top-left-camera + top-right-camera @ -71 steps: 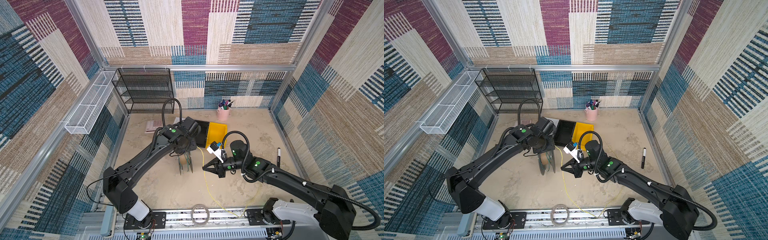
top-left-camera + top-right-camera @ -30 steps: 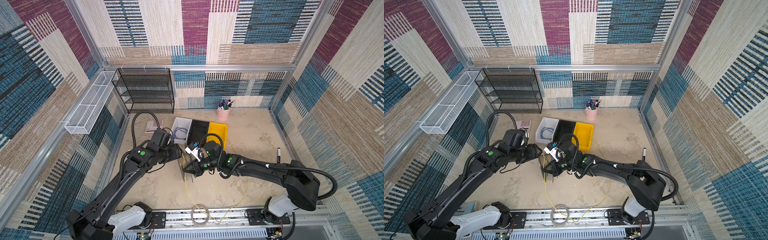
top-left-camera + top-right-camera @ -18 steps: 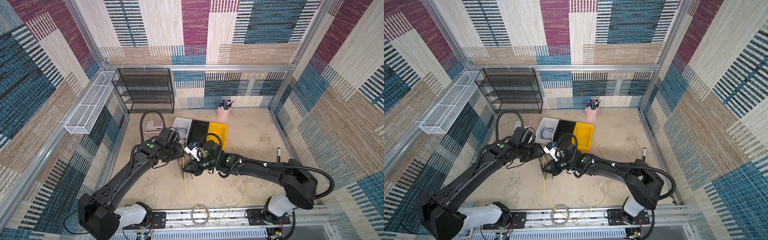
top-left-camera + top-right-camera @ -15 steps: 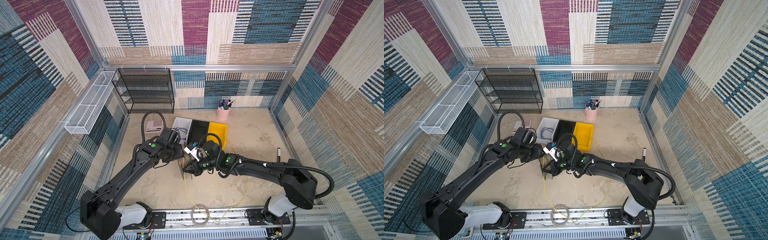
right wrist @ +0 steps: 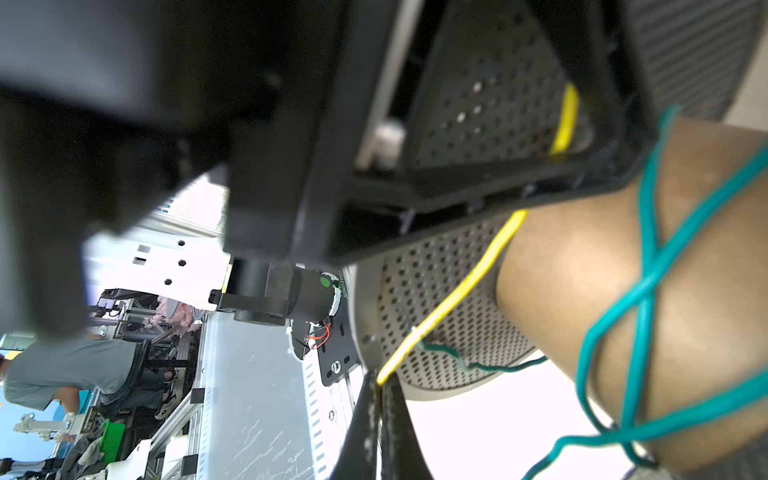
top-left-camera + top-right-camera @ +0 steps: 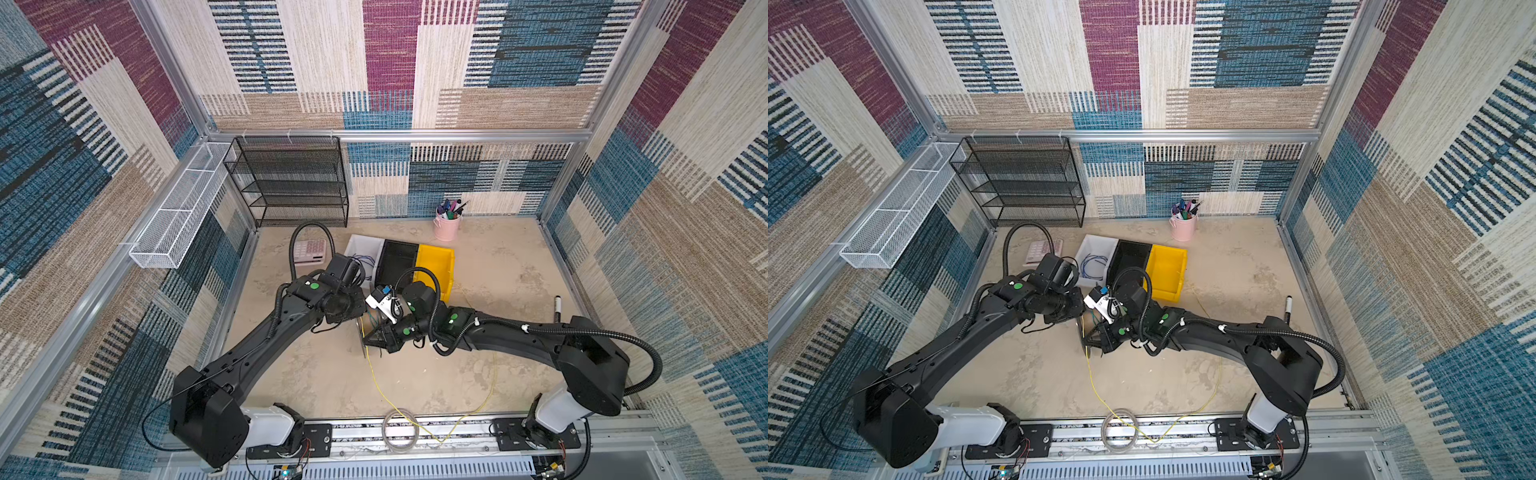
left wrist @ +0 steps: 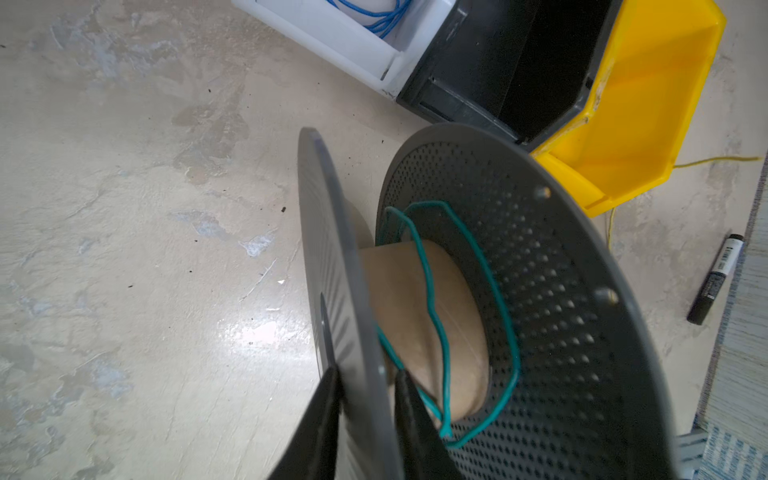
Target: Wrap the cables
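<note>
At the front edge of the table, the yellow cable lies slack. It crosses the front rail beside a pale hoop of tubing and then climbs toward the middle of the table. Almost all of its length is loose, so I judge the winding of this cable has barely begun.

Mid-table, both arms meet at a grey spool with perforated flanges and a cardboard core. The right gripper has its fingers fully closed, pinching the yellow cable just beside the inner face of a flange, close to the core. The left gripper straddles the rim of the same flange. Its fingers sit one on each face and, as far as the wrist view shows, press against it, so it appears to be steadying the spool. A teal wire already crosses loosely over the core.

The next move probably calls for the right arm to carry its pinched length round the core under light tension. The left arm would need to keep the spool from tipping or turning. The loose teal turns could snag the yellow strand.

Toward the far edge, the blue cable lies coiled in the white bin, untouched and well apart from both grippers.
</note>
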You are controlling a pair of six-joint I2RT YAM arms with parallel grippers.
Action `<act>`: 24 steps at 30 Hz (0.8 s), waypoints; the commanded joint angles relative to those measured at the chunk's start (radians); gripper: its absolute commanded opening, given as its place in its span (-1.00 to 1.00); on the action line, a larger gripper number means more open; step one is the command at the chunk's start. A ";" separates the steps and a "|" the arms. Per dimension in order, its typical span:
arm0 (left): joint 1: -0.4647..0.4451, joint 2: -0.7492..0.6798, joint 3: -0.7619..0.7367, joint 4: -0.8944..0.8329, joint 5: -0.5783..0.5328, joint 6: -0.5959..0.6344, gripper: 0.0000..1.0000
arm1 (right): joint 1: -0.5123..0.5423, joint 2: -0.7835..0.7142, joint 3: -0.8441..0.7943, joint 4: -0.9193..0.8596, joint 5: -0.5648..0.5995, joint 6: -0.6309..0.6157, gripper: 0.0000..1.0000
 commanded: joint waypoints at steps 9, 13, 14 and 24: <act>0.000 0.030 0.033 -0.076 -0.046 0.023 -0.84 | 0.004 0.022 0.027 0.007 -0.021 -0.023 -1.00; 0.000 0.030 0.037 -0.085 -0.036 0.033 -1.00 | 0.005 0.022 0.024 0.015 -0.026 -0.026 -0.84; 0.000 0.027 0.038 -0.085 -0.033 0.038 -1.00 | 0.005 0.017 0.020 0.020 -0.029 -0.028 -0.59; 0.044 -0.067 0.131 -0.086 0.047 0.102 -1.00 | 0.000 -0.292 -0.033 -0.273 -0.023 -0.205 0.26</act>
